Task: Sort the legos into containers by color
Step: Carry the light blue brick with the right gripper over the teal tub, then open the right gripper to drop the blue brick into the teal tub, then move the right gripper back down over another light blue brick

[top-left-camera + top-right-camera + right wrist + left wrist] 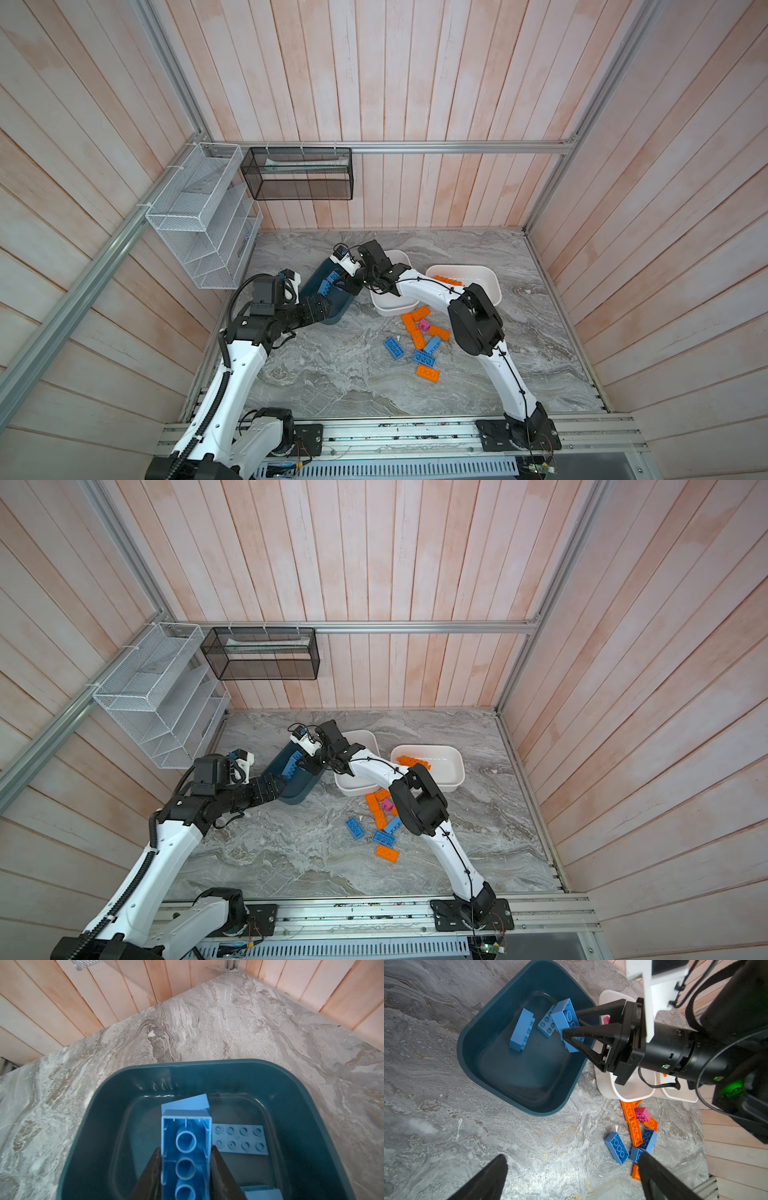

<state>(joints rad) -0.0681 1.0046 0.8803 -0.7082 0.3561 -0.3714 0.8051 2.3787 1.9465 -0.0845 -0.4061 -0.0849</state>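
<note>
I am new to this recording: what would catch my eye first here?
The right gripper, stretched across the middle, holds a blue brick over the dark teal tub, where other blue bricks lie. A loose heap of orange, blue and pink bricks lies on the marble table, near the middle in both top views.

Marble table [332, 386], three tubs [457, 267], perhaps nine bricks [428, 374]

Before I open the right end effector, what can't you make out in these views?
Middle white tub contents: right arm covers them in both top views; left wrist view shows only a pink sliver.
Other white tub: same arm hides part in both top views.
Teal tub floor: held blue brick and the picture's edge hide part in the right wrist view.
</note>
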